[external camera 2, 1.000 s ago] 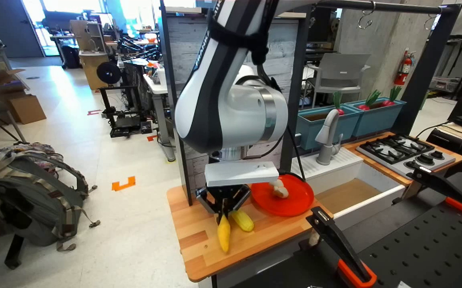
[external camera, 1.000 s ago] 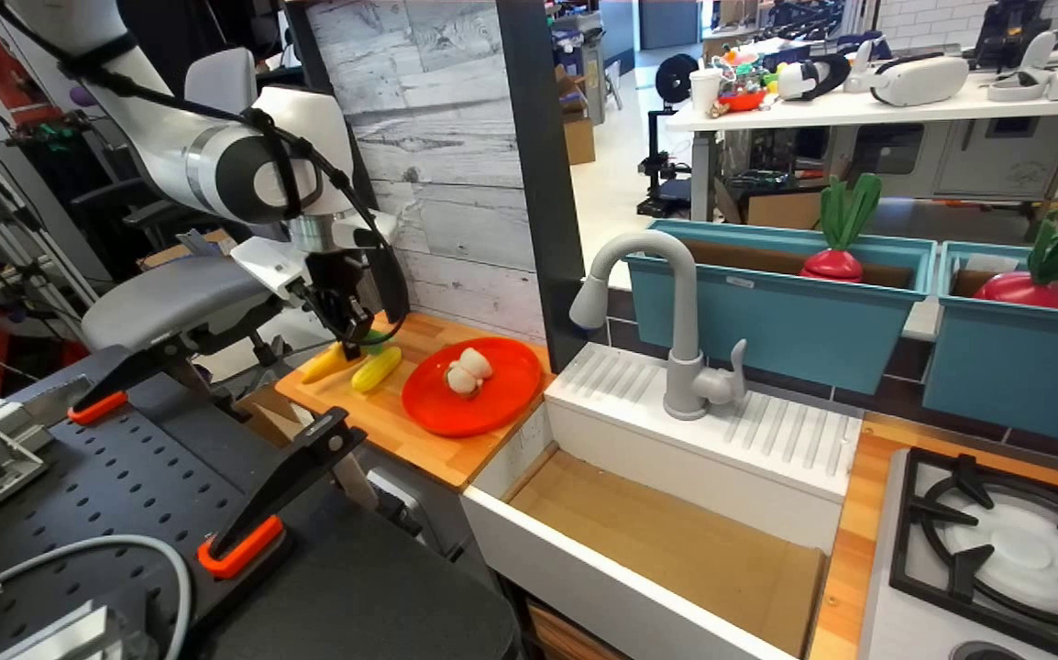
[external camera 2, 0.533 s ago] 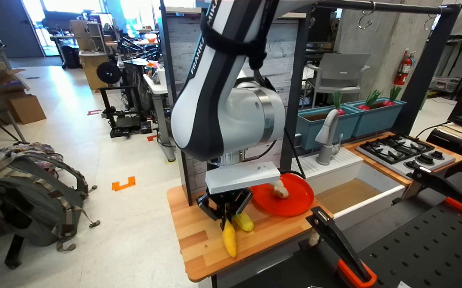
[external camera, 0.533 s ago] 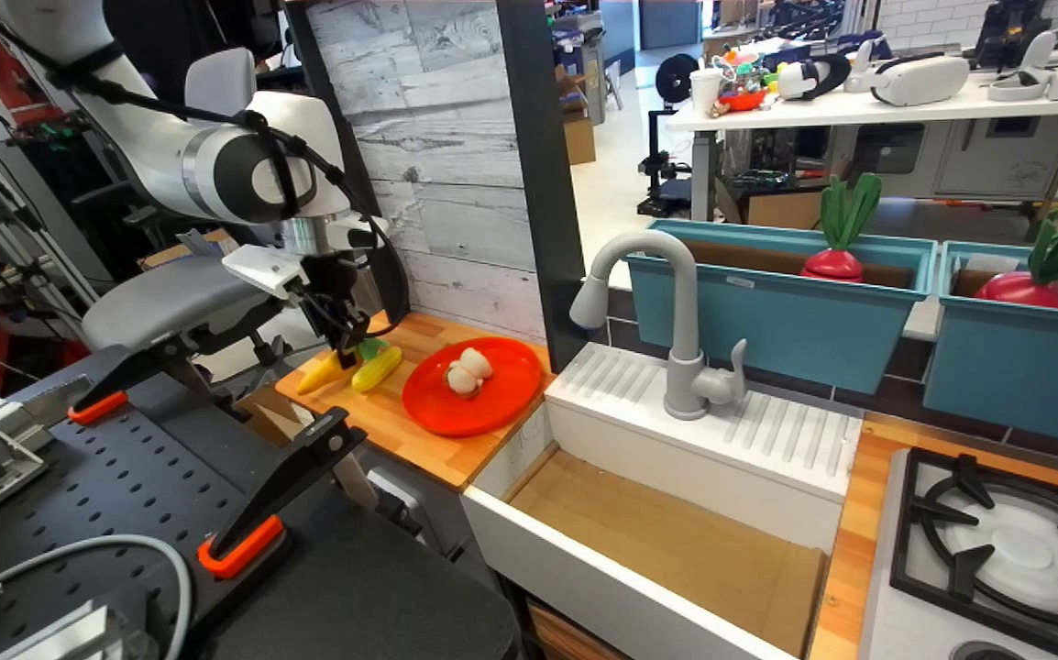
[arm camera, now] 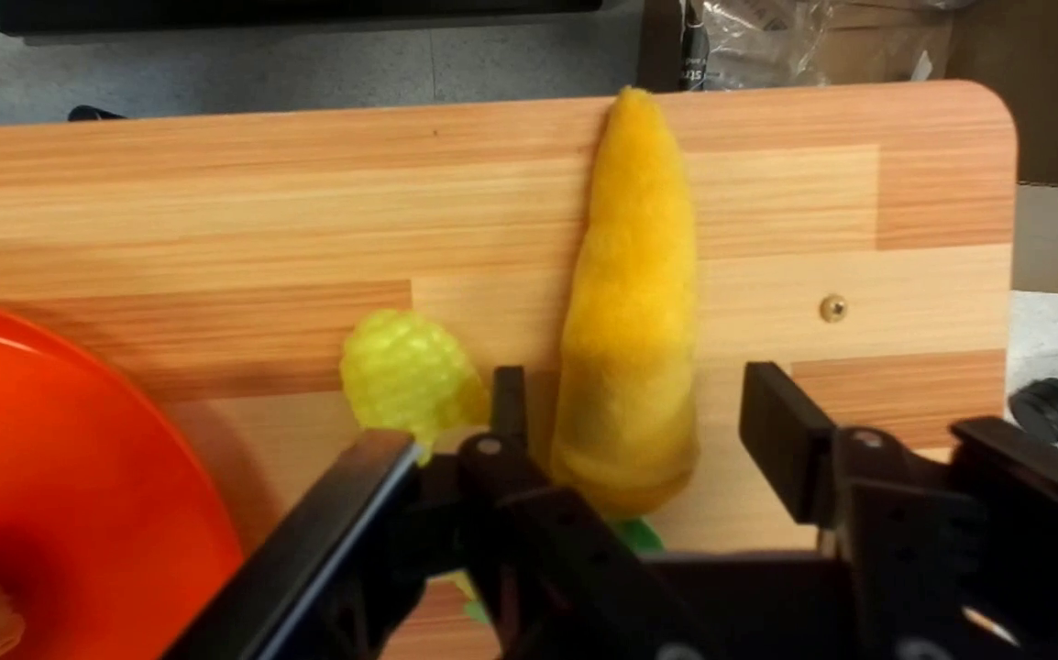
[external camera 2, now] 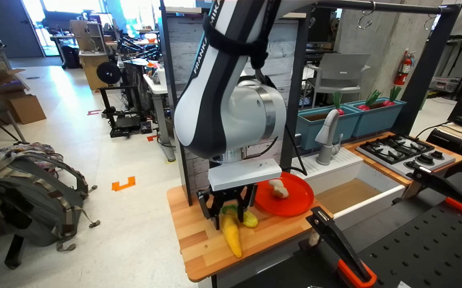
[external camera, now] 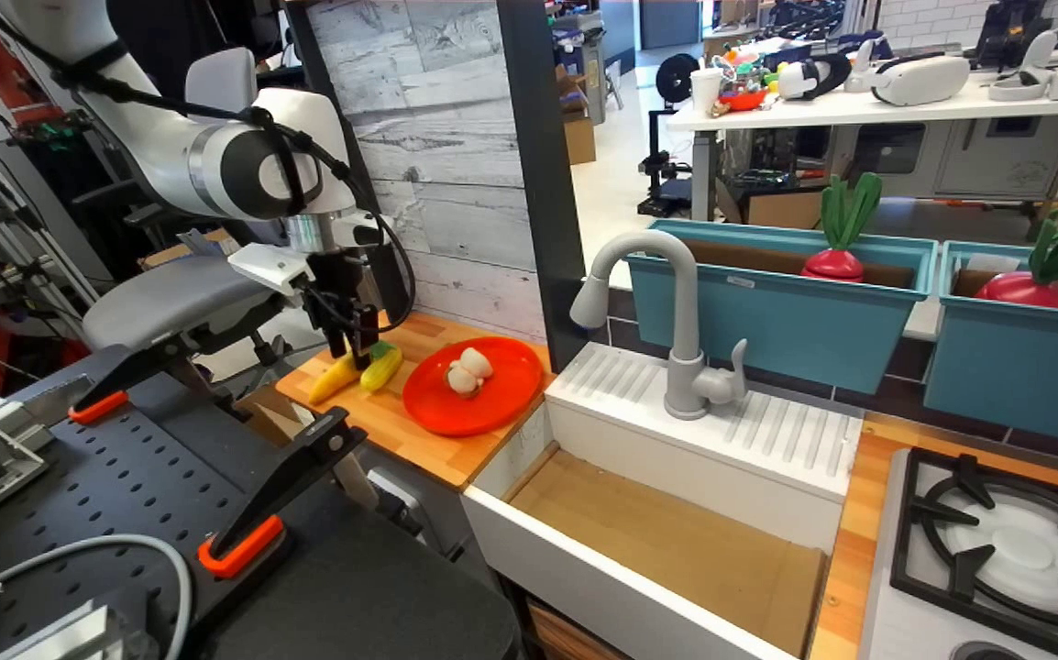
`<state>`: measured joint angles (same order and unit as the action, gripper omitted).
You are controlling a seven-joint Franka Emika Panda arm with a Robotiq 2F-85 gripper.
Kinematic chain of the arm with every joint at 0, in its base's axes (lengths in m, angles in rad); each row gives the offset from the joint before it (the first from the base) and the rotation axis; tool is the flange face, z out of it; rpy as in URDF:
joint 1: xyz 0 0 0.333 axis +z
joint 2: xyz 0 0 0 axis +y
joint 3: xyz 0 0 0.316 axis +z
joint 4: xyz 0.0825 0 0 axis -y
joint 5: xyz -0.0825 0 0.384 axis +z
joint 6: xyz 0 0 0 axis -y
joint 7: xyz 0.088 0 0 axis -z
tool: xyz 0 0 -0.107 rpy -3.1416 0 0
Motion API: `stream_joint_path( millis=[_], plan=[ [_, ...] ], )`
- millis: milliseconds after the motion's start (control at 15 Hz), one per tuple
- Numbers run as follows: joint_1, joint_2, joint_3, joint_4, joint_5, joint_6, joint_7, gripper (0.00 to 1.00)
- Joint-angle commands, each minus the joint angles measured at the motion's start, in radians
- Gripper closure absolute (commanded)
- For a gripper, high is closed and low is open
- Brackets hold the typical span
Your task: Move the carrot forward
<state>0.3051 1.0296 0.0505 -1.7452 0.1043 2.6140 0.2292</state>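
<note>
Pincer [external camera 2: 228,224] astride the carrot [arm camera: 634,302] on wooden countertop [external camera 2: 259,236], pale floor [external camera 2: 135,240] beyond.

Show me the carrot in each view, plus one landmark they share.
In an exterior view: the carrot left of centre, below mid-height.
In an exterior view: the carrot low, at mid-width.
Wrist view: the carrot right of centre, tip upward.
Shared landmark: the orange plate, right of the carrot in both exterior views, left in the wrist view.

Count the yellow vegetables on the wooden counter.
2: the carrot, between the jaws of the open end effector, and the corn, between carrot and red plate, partly hidden. No others show.
</note>
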Motion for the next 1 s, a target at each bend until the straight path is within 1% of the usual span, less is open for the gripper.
stream_joint_path(
  millis=[0, 67, 133, 400, 667, 733, 800, 933],
  plan=[
    [0.019, -0.013, -0.016, 0.004, -0.028, -0.02, 0.028, 0.07],
    [0.019, -0.018, -0.016, -0.002, -0.028, -0.015, 0.028, 0.01],
    [0.02, -0.027, -0.013, -0.013, -0.027, -0.007, 0.028, 0.0],
    [0.021, -0.09, 0.002, -0.077, -0.02, 0.041, 0.022, 0.0],
    [0.027, -0.188, 0.022, -0.176, -0.014, 0.116, 0.012, 0.0],
    [0.037, -0.204, 0.013, -0.188, -0.021, 0.112, 0.02, 0.0],
    [0.018, -0.131, 0.024, -0.104, -0.012, 0.081, 0.008, 0.0],
    [0.022, -0.168, 0.025, -0.139, -0.013, 0.085, 0.009, 0.0]
  ],
)
